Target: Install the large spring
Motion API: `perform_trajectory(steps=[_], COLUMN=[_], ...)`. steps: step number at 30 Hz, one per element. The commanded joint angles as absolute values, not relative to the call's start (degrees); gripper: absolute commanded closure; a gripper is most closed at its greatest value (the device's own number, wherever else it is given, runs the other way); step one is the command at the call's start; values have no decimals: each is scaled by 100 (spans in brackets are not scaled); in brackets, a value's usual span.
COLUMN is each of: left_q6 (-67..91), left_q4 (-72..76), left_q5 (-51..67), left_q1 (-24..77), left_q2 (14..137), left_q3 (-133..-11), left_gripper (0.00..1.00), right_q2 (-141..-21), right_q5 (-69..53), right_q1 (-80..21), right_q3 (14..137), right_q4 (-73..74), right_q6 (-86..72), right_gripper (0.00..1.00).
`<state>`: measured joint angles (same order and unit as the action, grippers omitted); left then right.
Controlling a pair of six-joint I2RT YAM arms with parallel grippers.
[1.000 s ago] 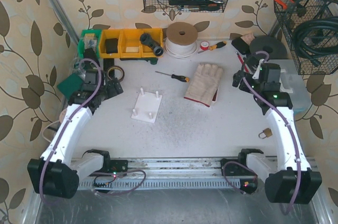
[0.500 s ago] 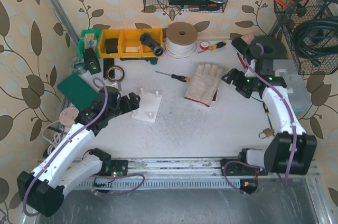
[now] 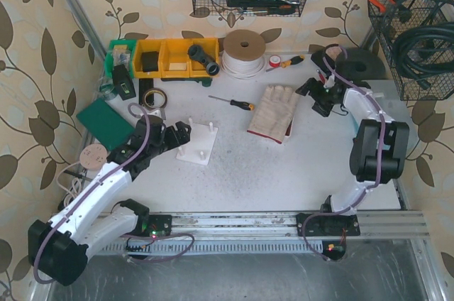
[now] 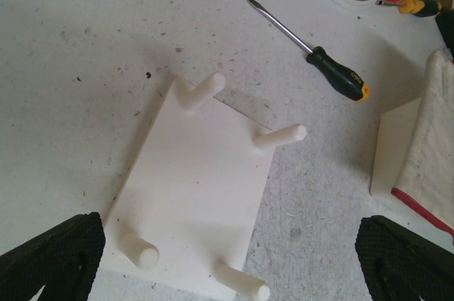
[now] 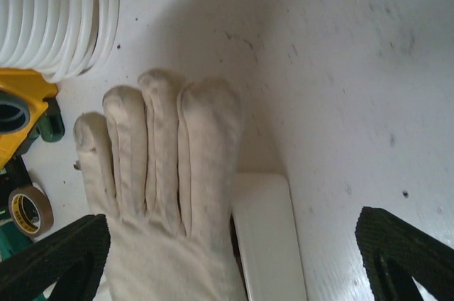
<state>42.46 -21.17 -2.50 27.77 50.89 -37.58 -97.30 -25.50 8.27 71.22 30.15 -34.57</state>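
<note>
The large spring shows in no view. A white peg board (image 3: 197,145) with several upright pegs lies left of the table's centre. My left gripper (image 3: 179,133) sits at the board's left edge, open. In the left wrist view the board (image 4: 198,187) lies between and beyond the wide-apart fingertips (image 4: 50,258), and my left gripper (image 4: 227,272) holds nothing. My right gripper (image 3: 313,99) is open at the back right, just right of a beige work glove (image 3: 274,113). In the right wrist view my right gripper (image 5: 230,265) hangs empty over the glove (image 5: 156,194).
A white block (image 5: 266,237) lies partly under the glove. A black-handled screwdriver (image 3: 233,103) (image 4: 312,52) lies behind the board. Yellow bins (image 3: 167,58), a white cord coil (image 3: 243,52), a tape roll (image 3: 152,97) and a green pad (image 3: 104,118) line the back and left.
My left arm has swung right from the left side up to the peg board. My right arm has folded back and moved its gripper left toward the glove.
</note>
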Motion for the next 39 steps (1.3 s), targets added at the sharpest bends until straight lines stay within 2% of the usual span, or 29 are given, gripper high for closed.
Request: perform_trajectory(steps=[1,19,25,27,33,36,39], left_q6=[4155,4144,4156,4157,4174,4182,4184], left_q4=[-1828,-1683,-1688,-1693,-1688,-1681,-1689], left_q5=[-263,-258,-280,-282,-300,-300,-307], left_q1=[2795,2795,2795,2795,2795,2790,2786], left_q2=[5262,5353,5353,5353,5336,5335,5326], left_q3=[-3882,-3869,-3863,-3862,-3843,-3849,-3840], left_gripper=[2,2,2,2,2,2,2], right_q2=[-10159,-11113,-11180,-11172,-11025,-10885,-10765], right_q5=[-2468,-1418,-1242,-1275,-1387,-1364,-1356], right_q1=[829,-41,-48,-53,-60,-71,-80], right_q3=[7536,8465,8510,8499,8410,8378,8451], right_q4=[2770,3083,3121,3109,3102,3113,3277], right_q6=[-3515,-2613,-2481,-2436,-2357,-2341,-2305], right_gripper=[7,10,18,28,66,79,96])
